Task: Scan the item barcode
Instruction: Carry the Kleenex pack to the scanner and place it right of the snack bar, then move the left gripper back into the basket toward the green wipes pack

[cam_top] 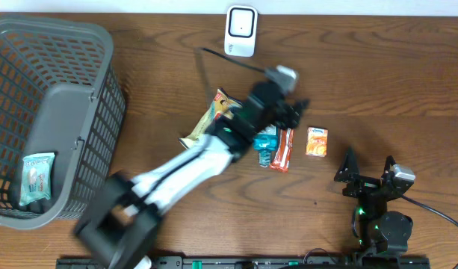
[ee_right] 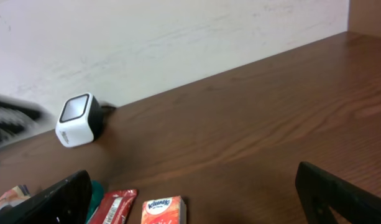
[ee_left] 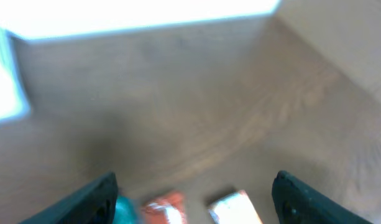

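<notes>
The white barcode scanner stands at the table's far edge. Several items lie mid-table: a yellow snack pack, a teal item, a red packet and an orange tissue pack. My left gripper moves fast, well above the table, open, with nothing between its fingers; its view is blurred. My right gripper rests open near the front right, facing the items.
A grey plastic basket stands at the left with a wrapped pack inside. My left wrist camera's black cable runs above the table behind the items. A white wall rises behind the far edge.
</notes>
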